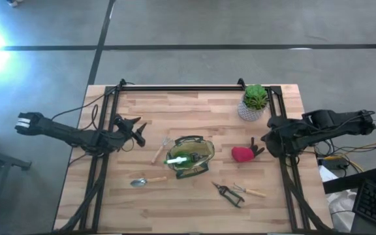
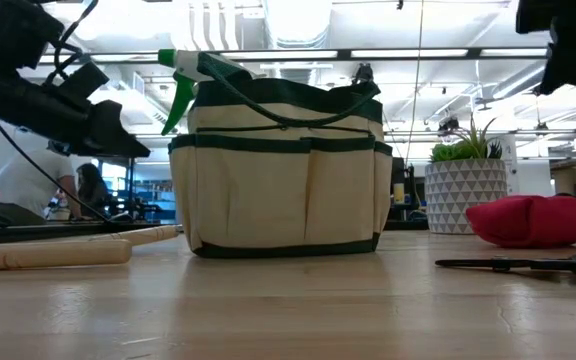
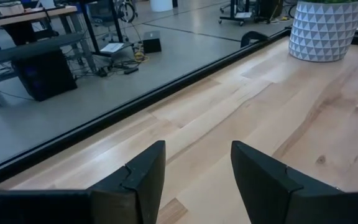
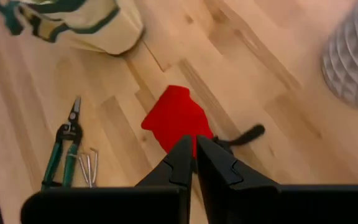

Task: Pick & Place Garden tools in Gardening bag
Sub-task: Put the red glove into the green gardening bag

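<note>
The counter (image 1: 194, 196) carries the gardening bag (image 1: 190, 156) at its centre, a bright green piece (image 1: 178, 157) inside. At three o'clock of the bag lies the red glove (image 1: 242, 154), the right pincer (image 1: 260, 149) pressed together just beside it. Pruning shears (image 1: 228, 193) and fork (image 1: 249, 190) lie at five o'clock, the trowel (image 1: 140, 182) at eight. The left pincer (image 1: 138, 130), spread and empty, hovers at ten o'clock.
</note>
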Motion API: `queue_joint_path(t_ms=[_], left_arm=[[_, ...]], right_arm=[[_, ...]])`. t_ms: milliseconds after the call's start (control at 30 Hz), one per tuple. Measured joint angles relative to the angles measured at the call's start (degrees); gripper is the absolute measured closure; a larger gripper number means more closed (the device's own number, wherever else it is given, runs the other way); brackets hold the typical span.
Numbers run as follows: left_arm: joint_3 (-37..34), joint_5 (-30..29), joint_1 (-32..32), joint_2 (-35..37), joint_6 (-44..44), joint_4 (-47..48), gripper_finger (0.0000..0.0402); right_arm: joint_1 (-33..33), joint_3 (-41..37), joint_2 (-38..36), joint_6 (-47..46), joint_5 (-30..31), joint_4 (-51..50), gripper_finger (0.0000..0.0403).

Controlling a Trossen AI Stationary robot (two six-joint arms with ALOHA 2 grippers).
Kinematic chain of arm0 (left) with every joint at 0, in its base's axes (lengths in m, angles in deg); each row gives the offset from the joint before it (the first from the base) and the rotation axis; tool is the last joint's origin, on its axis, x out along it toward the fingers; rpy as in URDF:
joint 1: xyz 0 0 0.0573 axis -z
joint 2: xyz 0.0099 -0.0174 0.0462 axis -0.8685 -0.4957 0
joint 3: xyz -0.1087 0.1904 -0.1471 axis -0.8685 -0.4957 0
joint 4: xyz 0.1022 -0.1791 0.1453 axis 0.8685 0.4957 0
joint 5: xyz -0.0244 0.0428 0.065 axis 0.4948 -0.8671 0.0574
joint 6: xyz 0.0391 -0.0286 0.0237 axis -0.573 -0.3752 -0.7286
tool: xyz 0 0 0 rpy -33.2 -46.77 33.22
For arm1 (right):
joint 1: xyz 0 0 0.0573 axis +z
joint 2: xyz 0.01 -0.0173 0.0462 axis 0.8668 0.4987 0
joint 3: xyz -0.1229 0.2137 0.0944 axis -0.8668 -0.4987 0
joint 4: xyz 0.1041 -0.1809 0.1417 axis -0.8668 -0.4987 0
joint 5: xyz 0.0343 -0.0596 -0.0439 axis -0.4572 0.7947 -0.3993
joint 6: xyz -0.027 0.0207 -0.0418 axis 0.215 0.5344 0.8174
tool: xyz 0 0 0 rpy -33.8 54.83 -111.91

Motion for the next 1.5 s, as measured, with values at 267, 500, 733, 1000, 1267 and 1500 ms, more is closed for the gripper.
queue_joint_path(t_ms=[267,500,733,1000,1267,1500], left_arm=[[0.0,0.0,0.0,0.0,0.0,0.0,0.0216],[0.0,0.0,0.0,0.0,0.0,0.0,0.0216],[0.0,0.0,0.0,0.0,0.0,0.1,0.0216],[0.0,0.0,0.0,0.0,0.0,0.0,0.0216],[0.0,0.0,0.0,0.0,0.0,0.0,0.0216],[0.0,0.0,0.0,0.0,0.0,0.0,0.0216]], right_arm=[[0.0,-1.3,0.1,-12.3,-0.6,-0.4,0.0313],[0.0,-4.8,0.5,-17.8,-0.6,0.0,0.0262],[0.0,-8.9,3.0,-19.7,0.5,0.7,0.0265],[0.0,-9.1,6.6,-19.6,0.6,1.3,0.0289],[-0.1,-9.1,11.1,-19.6,0.6,1.3,0.0293],[-0.2,-9.4,14.9,-19.6,0.6,1.6,0.0296]])
